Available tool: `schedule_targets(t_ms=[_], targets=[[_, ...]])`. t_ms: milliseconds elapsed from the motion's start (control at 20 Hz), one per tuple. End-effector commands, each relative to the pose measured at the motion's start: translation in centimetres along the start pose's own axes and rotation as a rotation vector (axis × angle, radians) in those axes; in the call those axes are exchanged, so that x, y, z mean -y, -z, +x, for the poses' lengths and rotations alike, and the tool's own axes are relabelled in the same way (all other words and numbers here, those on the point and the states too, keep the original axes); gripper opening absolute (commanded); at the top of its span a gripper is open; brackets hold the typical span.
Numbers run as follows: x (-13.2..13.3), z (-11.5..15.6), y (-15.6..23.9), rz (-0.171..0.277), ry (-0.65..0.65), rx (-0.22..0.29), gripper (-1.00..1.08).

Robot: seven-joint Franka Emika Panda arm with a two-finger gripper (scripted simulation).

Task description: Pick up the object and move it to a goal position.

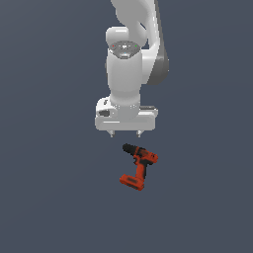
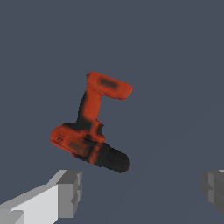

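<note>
With the gripper [image 1: 125, 134] spread wide and empty, offset from the drill [image 1: 139, 166] lying flat just beside it, the chuck could be clipped and the drill knocked aside if lowered uncentred.

Red-orange drill [image 1: 139, 166] lying flat on grey surface, black chuck.

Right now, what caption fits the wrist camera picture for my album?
Open pincer hovering by a red-orange drill lying on the gray floor.
</note>
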State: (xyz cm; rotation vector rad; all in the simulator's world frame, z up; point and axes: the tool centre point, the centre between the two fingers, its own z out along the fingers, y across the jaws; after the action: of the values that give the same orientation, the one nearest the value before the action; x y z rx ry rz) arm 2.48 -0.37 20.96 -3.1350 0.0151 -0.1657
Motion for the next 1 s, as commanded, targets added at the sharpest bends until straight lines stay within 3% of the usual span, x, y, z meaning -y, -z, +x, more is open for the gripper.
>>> schedule_targets(t_ms=[0,950], targets=[[0.0,0.0,0.0,0.000,0.000,0.000,0.68],[0.1,-0.3,-1.2,-0.007,0.092,0.002,0.68]])
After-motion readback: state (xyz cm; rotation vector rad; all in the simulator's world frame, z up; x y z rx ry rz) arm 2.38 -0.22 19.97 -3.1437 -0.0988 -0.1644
